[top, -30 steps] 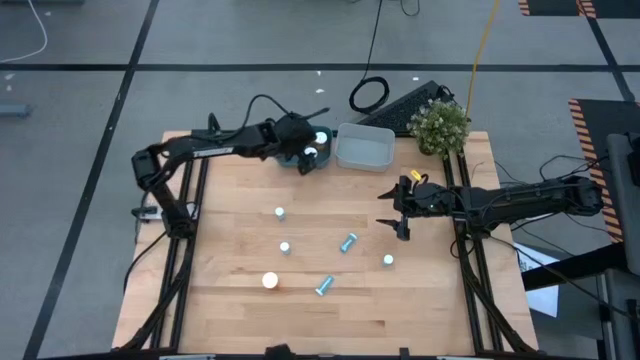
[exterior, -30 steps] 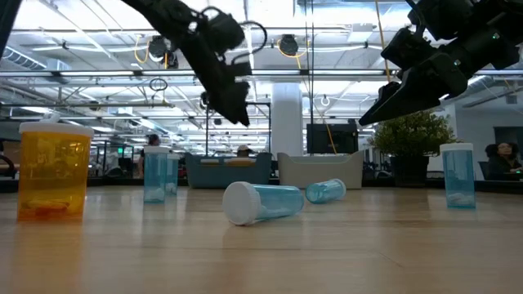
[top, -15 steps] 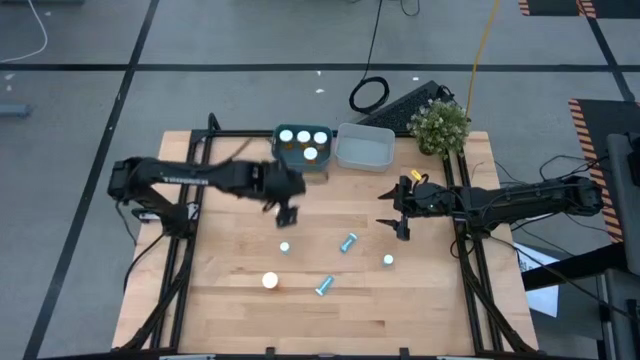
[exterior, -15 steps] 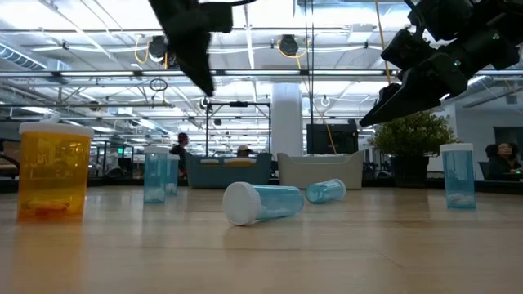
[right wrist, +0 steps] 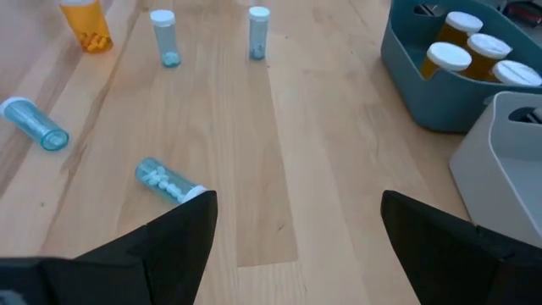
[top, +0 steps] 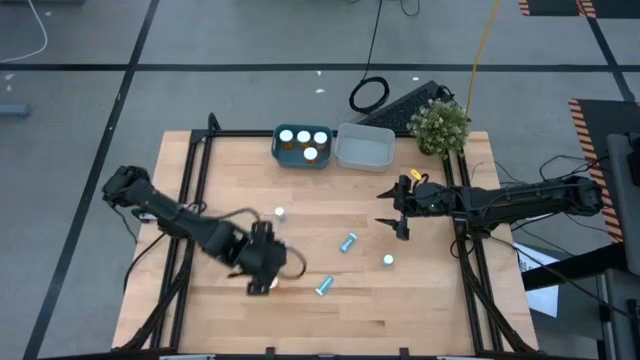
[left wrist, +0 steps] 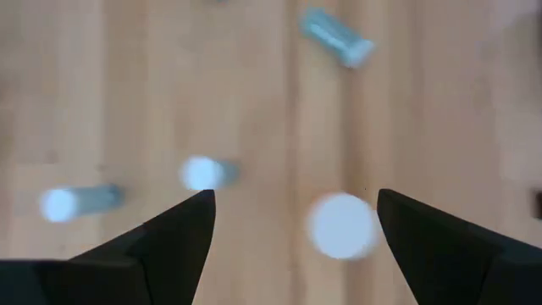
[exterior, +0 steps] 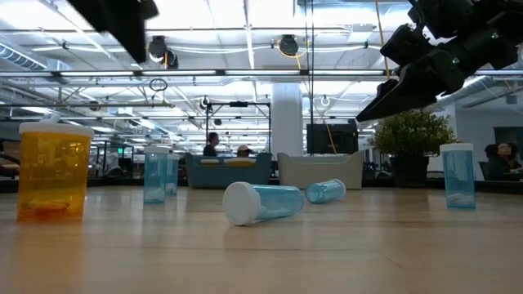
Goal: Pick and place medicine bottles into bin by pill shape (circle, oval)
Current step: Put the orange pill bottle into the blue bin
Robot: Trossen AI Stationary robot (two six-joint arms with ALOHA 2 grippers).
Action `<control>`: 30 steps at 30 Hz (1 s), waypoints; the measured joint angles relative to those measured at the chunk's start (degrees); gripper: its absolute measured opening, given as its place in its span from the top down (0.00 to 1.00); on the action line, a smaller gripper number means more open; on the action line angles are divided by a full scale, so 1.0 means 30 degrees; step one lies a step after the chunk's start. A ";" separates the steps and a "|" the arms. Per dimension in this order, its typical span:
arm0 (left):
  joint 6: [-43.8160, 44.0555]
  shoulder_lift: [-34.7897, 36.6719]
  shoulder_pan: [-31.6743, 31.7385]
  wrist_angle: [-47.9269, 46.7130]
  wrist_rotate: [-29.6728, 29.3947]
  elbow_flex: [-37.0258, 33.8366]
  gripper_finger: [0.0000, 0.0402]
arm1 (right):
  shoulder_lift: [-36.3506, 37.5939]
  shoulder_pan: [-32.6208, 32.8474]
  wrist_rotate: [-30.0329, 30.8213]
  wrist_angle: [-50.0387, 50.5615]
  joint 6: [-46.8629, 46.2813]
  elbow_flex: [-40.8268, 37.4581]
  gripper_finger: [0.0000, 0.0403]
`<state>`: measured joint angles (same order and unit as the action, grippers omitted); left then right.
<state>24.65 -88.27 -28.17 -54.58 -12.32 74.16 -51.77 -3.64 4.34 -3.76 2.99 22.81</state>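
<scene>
A: Left gripper (top: 262, 272)?
B: Over the orange bottle (exterior: 54, 170) near the table's front, fingers spread wide, holding nothing.
A: Bins?
B: Blue bin (top: 285, 154) at the back edge holds four white-capped orange bottles; grey bin (top: 364, 150) just beside it.
A: Right gripper (top: 400, 211)?
B: Hovering right of centre, fingers apart, empty. Pale-blue bottles (top: 348, 241) scattered mid-table.

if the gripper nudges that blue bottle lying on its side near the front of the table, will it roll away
Probably yes. The blue bottle lies on its side on bare wood, and being a cylinder it should roll if pushed across its length. Its white cap looks slightly wider than the body, so it may curve rather than roll straight.
</scene>
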 joint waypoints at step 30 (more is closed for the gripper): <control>0.2258 -0.1898 -0.2894 0.3173 -0.1182 -0.2560 0.17 | 0.0000 -0.0005 0.0015 -0.0680 0.0390 0.0000 0.19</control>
<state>31.43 -93.96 -36.85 -45.06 -15.86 66.48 -51.77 -3.66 4.38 -5.80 4.16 22.81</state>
